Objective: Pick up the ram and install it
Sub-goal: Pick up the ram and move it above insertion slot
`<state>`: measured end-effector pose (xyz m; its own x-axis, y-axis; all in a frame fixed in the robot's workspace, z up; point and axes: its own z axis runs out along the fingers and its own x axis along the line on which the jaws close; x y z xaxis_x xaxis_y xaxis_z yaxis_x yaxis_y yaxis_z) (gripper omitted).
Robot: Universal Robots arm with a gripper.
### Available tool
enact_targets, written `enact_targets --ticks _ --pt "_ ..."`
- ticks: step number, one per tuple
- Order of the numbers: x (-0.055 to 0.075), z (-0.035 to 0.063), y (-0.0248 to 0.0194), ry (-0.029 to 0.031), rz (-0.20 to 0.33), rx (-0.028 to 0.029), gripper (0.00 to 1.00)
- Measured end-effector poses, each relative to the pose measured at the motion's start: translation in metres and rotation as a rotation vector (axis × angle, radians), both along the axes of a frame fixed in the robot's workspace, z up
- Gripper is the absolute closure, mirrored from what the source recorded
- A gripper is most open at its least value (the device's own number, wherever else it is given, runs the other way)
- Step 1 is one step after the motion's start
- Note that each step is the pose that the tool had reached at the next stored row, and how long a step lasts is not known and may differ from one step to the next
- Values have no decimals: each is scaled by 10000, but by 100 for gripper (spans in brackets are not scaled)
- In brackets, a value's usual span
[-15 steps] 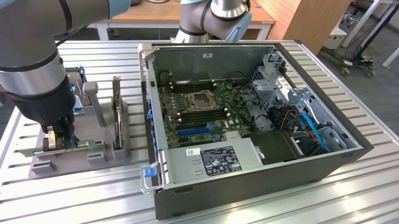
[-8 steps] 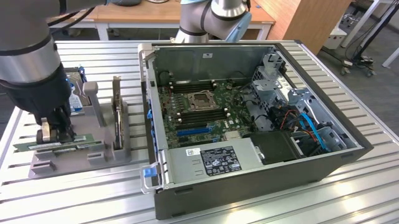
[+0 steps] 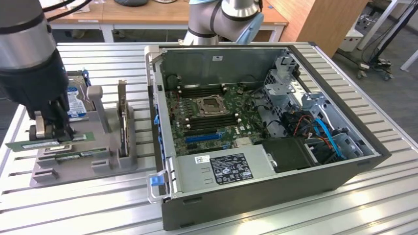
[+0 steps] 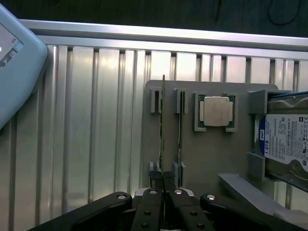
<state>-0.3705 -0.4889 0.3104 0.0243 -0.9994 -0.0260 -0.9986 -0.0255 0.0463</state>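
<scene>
green ram (image 3: 23, 144) clamped, claw (image 3: 56, 137) pointing down

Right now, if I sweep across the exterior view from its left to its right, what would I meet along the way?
ram → upright expansion card → processor socket on the board inside the open computer case → blue cables

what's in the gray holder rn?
Gray holder carries a second ram stick, a processor, hard drive and expansion card. The ram clamped by the gripper is lifted clear of the holder.
</scene>
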Motion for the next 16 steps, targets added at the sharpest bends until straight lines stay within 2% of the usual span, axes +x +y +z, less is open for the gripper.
enact_targets --ticks 16 --pt "0 560 0 0 -4 0 88"
